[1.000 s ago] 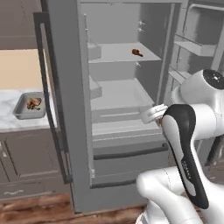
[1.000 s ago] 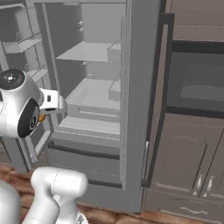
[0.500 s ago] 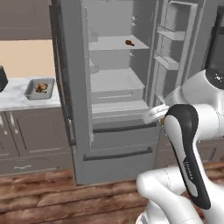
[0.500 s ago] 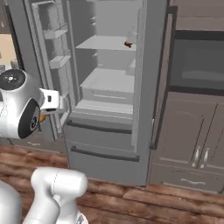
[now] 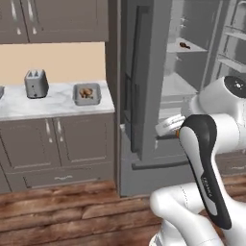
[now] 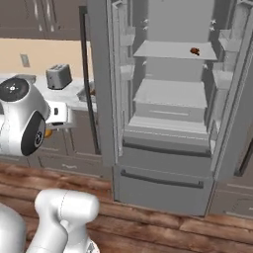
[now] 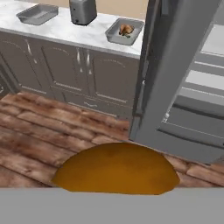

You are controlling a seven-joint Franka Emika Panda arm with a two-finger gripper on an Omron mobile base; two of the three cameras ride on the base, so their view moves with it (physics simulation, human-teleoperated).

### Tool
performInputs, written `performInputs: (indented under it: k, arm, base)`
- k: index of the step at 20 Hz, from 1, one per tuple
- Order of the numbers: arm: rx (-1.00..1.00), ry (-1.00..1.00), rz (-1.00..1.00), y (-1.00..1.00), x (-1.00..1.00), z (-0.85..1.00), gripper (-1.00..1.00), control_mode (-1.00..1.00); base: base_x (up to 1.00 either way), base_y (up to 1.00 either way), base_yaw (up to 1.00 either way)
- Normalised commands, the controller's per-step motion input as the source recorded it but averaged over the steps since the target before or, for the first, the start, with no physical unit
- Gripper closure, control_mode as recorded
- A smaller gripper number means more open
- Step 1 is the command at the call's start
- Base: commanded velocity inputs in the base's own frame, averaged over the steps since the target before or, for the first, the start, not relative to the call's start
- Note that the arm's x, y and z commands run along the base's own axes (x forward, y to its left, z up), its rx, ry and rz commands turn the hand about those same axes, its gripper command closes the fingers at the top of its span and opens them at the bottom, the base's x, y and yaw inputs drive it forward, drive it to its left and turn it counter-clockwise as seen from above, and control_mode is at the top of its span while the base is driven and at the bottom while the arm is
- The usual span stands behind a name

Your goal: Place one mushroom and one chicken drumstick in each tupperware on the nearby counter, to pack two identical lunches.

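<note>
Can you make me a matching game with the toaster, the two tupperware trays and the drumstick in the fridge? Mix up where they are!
Things:
1. toaster
2. drumstick
3. tupperware with food
4. empty tupperware

Places:
A. on a fridge shelf
B. on the counter, at the end nearest the fridge
C. on the counter, between the two trays
D. on the counter, on the toaster's far side from the fridge

Pairs: 1-C, 2-A, 3-B, 4-D

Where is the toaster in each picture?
Left base view: the toaster stands far left on the counter.
Right base view: it stands at the left, above the robot's white arm.
Hand view: it stands top centre-left.
Shared landmark: the filled tupperware beside the fridge.
</note>
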Motion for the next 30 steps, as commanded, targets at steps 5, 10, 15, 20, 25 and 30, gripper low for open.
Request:
performInputs:
  k: [5,10,15,20,25,30]
  arm:
    - [0.0,0.0,0.0,0.0,0.0,0.0,1.0,1.0]
    - [0.0,0.0,0.0,0.0,0.0,0.0,1.0,1.0]
    - [0.0,0.0,0.0,0.0,0.0,0.0,1.0,1.0]
    - [0.0,0.0,0.0,0.0,0.0,0.0,1.0,1.0]
    - [0.0,0.0,0.0,0.0,0.0,0.0,1.0,1.0]
    - [0.0,0.0,0.0,0.0,0.0,0.0,1.0,1.0]
  base:
    - [-0.1,1.0,0.0]
    - [-0.01,1.0,0.0]
    - [0.01,1.0,-0.01]
    - [0.08,1.0,0.0]
    - [0.26,1.0,0.0]
    - [0.79,0.91,0.0]
